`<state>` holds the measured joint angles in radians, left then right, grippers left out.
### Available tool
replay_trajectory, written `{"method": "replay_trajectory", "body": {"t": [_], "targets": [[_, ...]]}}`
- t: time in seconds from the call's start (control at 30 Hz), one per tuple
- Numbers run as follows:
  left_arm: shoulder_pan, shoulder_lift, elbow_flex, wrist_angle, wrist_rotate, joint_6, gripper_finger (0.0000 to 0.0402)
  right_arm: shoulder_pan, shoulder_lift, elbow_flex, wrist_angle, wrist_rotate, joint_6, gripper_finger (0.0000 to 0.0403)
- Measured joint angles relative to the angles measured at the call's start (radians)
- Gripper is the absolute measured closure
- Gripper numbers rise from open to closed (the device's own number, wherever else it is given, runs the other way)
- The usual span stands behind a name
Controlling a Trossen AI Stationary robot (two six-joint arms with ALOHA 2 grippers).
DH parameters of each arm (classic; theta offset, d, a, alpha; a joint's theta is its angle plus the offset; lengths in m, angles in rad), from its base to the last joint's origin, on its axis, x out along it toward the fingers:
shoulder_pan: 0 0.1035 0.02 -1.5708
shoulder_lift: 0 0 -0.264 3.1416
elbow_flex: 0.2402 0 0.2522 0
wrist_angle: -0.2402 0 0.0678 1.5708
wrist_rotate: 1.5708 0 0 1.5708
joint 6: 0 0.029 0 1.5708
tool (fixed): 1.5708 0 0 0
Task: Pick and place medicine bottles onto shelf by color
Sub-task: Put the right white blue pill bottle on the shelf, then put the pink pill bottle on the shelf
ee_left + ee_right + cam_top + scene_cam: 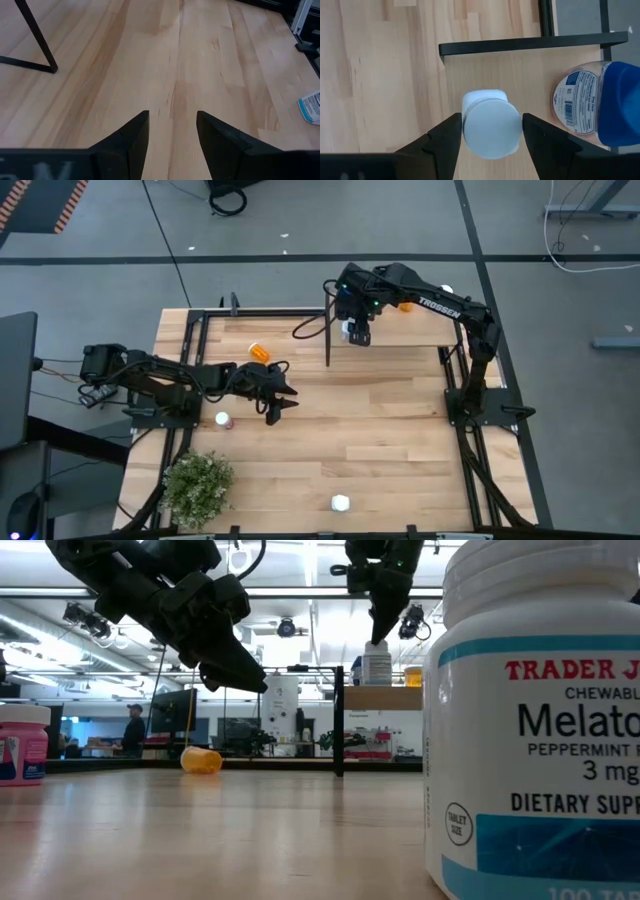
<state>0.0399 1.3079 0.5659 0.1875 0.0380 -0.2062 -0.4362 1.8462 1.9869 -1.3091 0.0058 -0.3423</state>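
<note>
My right gripper [491, 131] hangs over the light-wood shelf [400, 330] at its left end, shut on a white bottle [492, 131] that stands there. A wide blue bottle [615, 102] stands beside it on the shelf, and an orange bottle [405, 307] stands farther along. My left gripper [280, 395] hovers open over bare tabletop at mid-left, touching nothing. An orange bottle [259, 352] lies on its side on the table. A pinkish bottle [223, 420] and a white bottle [341, 503] stand on the table. My right gripper pinches the white bottle at its cap [492, 112], one finger [451, 135] on each side. It comes from above, pointing down. Only the fingers' free ends reach the cap [377, 648]. The bottle is upright with its base on the shelf [385, 698].
A green potted plant [198, 485] sits at the table's near left corner. The shelf's black upright [328, 330] and frame leg [35, 40] stand between the two arms. The white bottle [540, 740] at the near edge blocks the low view's right side.
</note>
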Motion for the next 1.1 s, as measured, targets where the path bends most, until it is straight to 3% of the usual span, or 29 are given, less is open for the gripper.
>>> {"method": "replay_trajectory", "body": {"t": [0.27,0.57,0.8,0.93,1.1], "targets": [[0.000,0.000,0.000,-0.003,-0.008,0.012,0.0230,0.000,-0.018,0.000,0.019,0.084,0.003,0.0183],[0.016,0.000,-0.001,-0.013,-0.153,0.007,0.0230,0.061,-0.114,0.001,0.002,-0.014,0.149,0.0168],[0.075,-0.001,-0.001,-0.098,-0.254,0.009,0.0227,0.242,-0.187,0.002,0.003,-0.013,0.395,0.0161],[0.084,-0.001,0.003,-0.121,-0.254,0.077,0.0209,0.400,-0.183,-0.018,0.044,0.075,0.436,0.0162],[0.091,-0.001,0.152,-0.411,-0.251,0.107,0.0176,0.530,-0.179,-0.134,0.150,0.123,0.487,0.0162]]}}
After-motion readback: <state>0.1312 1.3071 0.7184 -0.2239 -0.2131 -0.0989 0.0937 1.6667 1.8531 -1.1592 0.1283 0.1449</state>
